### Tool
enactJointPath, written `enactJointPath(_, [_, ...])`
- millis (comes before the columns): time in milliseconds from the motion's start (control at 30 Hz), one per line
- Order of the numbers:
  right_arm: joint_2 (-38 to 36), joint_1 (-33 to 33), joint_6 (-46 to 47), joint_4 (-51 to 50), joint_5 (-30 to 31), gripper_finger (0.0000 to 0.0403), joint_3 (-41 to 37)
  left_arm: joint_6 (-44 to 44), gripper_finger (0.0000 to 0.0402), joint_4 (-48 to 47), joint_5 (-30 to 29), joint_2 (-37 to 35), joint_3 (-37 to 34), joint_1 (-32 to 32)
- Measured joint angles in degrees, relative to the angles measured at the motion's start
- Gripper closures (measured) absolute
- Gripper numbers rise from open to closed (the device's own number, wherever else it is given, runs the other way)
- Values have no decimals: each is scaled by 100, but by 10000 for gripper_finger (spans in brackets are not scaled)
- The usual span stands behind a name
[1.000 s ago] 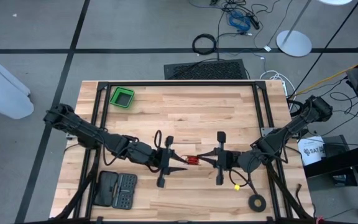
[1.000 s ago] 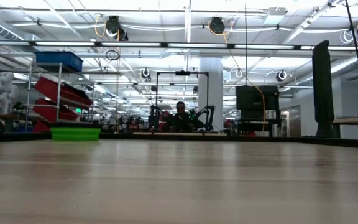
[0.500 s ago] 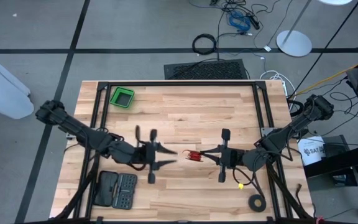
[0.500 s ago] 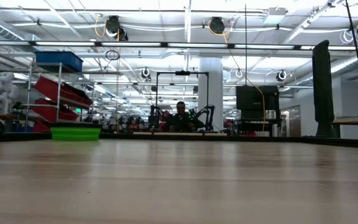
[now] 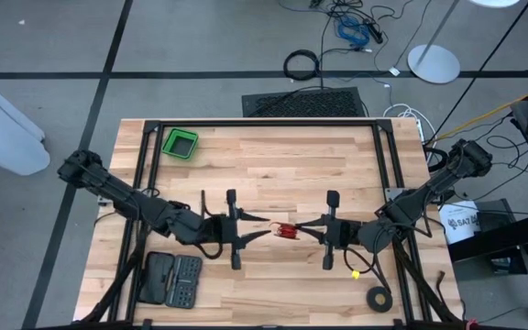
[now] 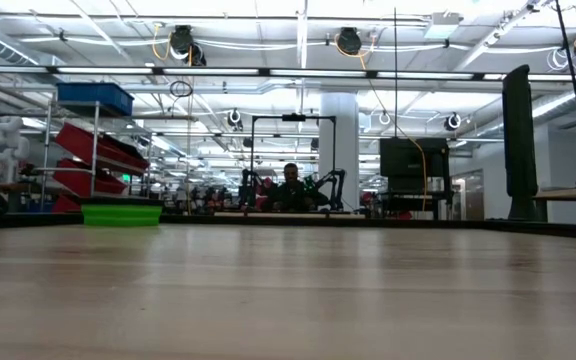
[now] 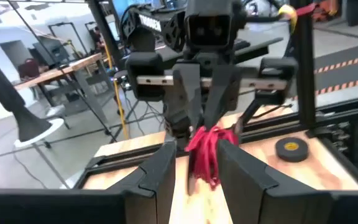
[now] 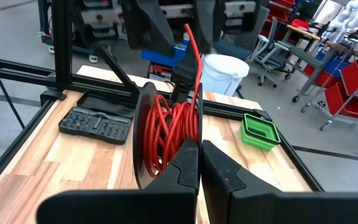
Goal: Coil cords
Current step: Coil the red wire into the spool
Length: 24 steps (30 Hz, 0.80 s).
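Observation:
The cord is a small coil of red turns on a spool with black sides, held in the air over the table's middle. My right gripper reaches in from the right and is shut on the spool. A red tail rises from the coil toward my left gripper. That gripper comes level from the left and is open. In the left wrist view its fingers stand on either side of the coil's end. My right gripper pinches the black rim at one side of the spool between its two fingers. It comes nearly level from the table's right. The coil stands on edge beyond the fingertips, lifted clear of the table. My left gripper: I cannot tell whether its fingers touch the tail.
A green bin stands at the far left of the table. A dark bit case lies at the near left. A black tape ring lies at the near right. A black frame runs round the table.
My left gripper drew back toward the table's left edge, then came back toward the cord, and it rolled about its own line on the way. My right gripper and the coil stayed almost where they were.

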Motion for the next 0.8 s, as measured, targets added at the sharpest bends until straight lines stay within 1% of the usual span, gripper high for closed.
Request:
enactJointPath(167, [0,0,1,-4,-6,402,0,133,278,283,3,105,-4,105])
enactJointPath(300, [0,0,1,-11,-6,402,0,141,278,306,8,115,-4,130])
enactJointPath(433, [0,0,1,-14,-5,403,0,139,278,410,244,115,-4,122])
enactJointPath(567, [0,0,2,-14,-5,403,0,139,279,409,267,115,-4,126])
enactJointPath(667, [0,0,2,-12,-5,403,0,139,290,409,265,115,-4,128])
enactJointPath(800, [0,0,2,-12,-3,403,0,139,322,408,267,115,-4,124])
